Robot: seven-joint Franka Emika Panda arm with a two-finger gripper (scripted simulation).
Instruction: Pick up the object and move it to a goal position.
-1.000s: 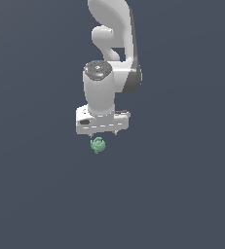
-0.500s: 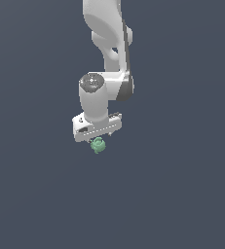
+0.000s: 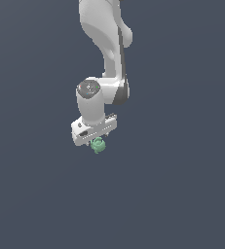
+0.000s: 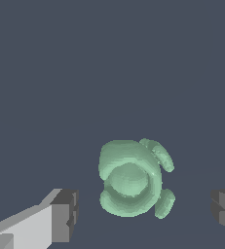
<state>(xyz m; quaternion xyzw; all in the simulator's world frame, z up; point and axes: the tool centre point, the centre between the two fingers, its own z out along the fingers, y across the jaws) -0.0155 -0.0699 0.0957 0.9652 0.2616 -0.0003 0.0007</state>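
One small pale-green, lumpy, roundish object sat between the spread dark-tipped fingers of our white robot gripper, with a clear gap on each side. We saw it just below the gripper in the exterior view, over the plain dark-grey surface.

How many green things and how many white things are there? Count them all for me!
Green: 1, the bumpy little lump
White: 1, the robot arm with its hand
Total: 2
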